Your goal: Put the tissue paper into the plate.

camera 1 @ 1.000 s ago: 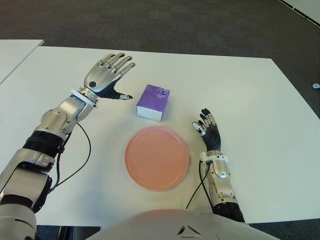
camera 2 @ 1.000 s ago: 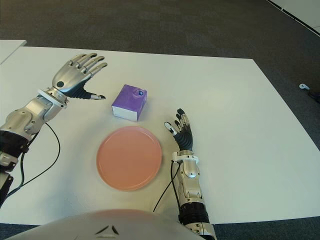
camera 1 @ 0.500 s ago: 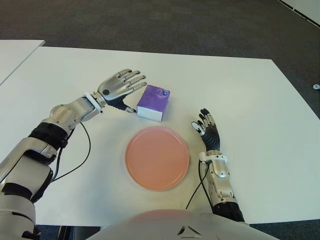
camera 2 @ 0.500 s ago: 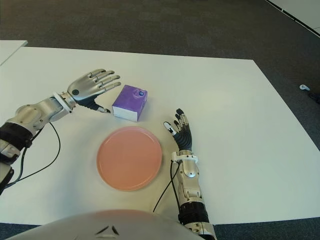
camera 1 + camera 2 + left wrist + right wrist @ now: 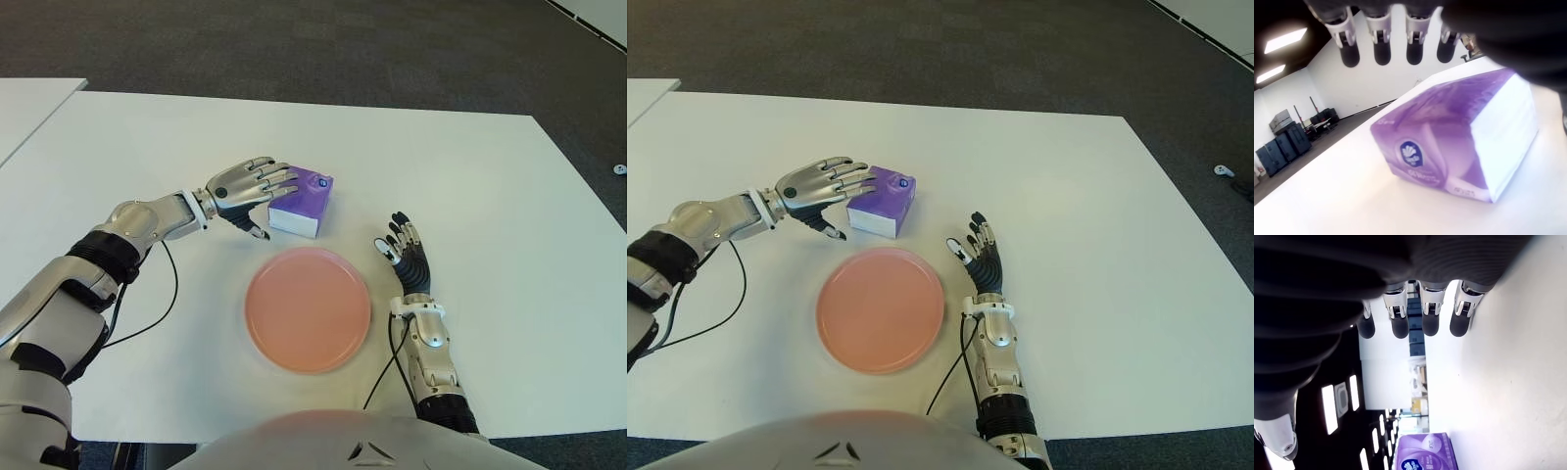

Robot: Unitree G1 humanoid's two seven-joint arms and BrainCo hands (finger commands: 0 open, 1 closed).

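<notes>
1. Left eye view shows my left hand [image 5: 247,188] stretched out over the left side of the purple, box-shaped tissue paper pack [image 5: 304,201], fingers spread wide and closed on nothing, thumb pointing down toward the white table [image 5: 490,186] beside the pack's near left corner.
2. From the head views I cannot tell whether my fingertips touch the pack's top; my left wrist view shows four fingertips [image 5: 1382,53] hanging above the pack with a gap under them.
3. That wrist view also gives what the head views cannot: a round blue-and-white logo and a strip of small white print on the pack's purple face, too blurred to read, plus its plain white end.
4. The pack sits on the table just beyond the round, salmon-pink plate [image 5: 308,308], not in it.
5. My right hand [image 5: 405,258] shows to the right of the plate, fingers straight and loosely spread, holding nothing.
6. My right wrist view catches the purple pack and its logo far off past my fingers.
</notes>
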